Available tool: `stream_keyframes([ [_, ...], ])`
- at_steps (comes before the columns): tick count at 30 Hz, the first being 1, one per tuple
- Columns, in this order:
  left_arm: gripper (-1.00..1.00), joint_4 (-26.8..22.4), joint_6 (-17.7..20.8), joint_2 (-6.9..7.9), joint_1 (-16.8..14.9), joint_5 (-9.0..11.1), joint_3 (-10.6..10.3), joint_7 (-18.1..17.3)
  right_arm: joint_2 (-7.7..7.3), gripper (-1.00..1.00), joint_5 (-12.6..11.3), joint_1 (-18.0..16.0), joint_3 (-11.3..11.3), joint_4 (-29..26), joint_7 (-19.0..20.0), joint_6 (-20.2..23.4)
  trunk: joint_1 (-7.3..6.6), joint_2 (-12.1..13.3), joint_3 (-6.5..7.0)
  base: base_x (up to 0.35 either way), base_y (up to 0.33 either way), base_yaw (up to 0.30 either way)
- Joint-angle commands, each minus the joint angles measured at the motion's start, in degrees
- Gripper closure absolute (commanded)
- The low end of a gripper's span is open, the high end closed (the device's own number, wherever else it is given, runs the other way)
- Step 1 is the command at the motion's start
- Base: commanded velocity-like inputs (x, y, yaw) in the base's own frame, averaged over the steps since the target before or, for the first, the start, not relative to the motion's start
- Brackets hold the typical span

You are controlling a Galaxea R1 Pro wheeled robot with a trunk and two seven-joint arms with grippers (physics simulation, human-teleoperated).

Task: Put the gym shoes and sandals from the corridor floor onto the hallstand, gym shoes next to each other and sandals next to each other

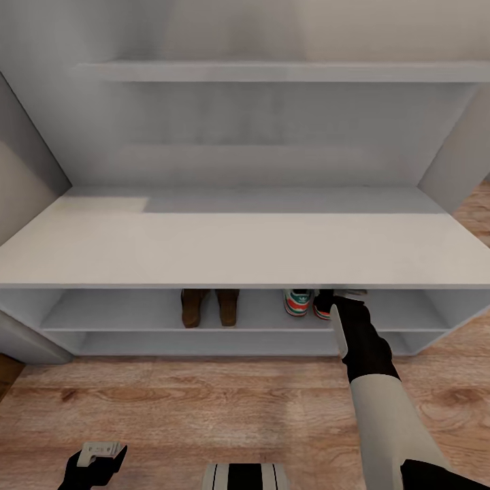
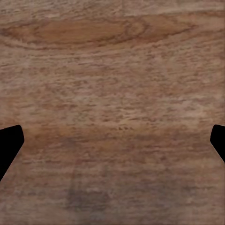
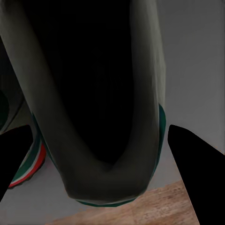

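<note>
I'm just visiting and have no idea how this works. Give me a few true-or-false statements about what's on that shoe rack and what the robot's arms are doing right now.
1. Both brown sandals stand side by side on the upper shelf of the hallstand. True.
2. The gym shoes are on the rack's top surface. False: they sit on the upper shelf, to the right of the sandals.
3. The right gripper reaches in at the gym shoes. True; its wrist view shows a shoe's opening close up between open fingers.
4. The left gripper holds a sandal. False: it is open over bare wooden floor.
5. A shoe lies on the floor before the rack. False: none is visible there.
</note>
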Motion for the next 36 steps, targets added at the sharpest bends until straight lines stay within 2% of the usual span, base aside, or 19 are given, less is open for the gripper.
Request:
stream_keyframes([
  [1,-1.0,0.0,-0.1,-0.03,0.0,-0.2,0.5,-0.5,0.05,1.0,0.4,0.0,-0.1,0.4,0.2,0.3,0.0,0.0,-0.05,0.005,0.0,0.0],
  [7,-1.0,0.1,-0.1,-0.03,0.0,-0.2,0.5,-0.5,0.05,1.0,0.3,0.0,-0.1,0.4,0.3,0.3,0.0,0.0,-0.05,-0.105,0.0,0.0],
  [8,-1.0,0.1,-0.1,-0.03,0.0,-0.2,0.5,-0.5,0.05,-1.0,0.3,0.0,-0.1,0.4,0.3,0.3,0.0,0.0,-0.05,-0.288,0.0,0.0],
  [17,-1.0,0.1,-0.1,-0.03,0.0,-0.2,0.5,-0.5,-0.02,-1.0,0.3,0.0,-0.1,0.4,0.3,0.3,0.0,0.0,-0.05,-0.328,0.0,0.0],
  [27,-1.0,0.1,-0.1,-0.03,0.0,-0.2,0.5,-0.4,-0.02,-1.0,0.4,0.0,-0.1,0.4,0.3,0.3,0.0,0.0,-0.05,-0.087,0.0,0.0],
  [36,-1.0,0.0,-0.2,-0.15,0.0,-0.2,0.5,-0.5,0.04,-1.0,0.3,0.0,0.0,0.6,0.3,0.3,0.0,0.0,-0.05,-0.275,0.0,0.0],
])
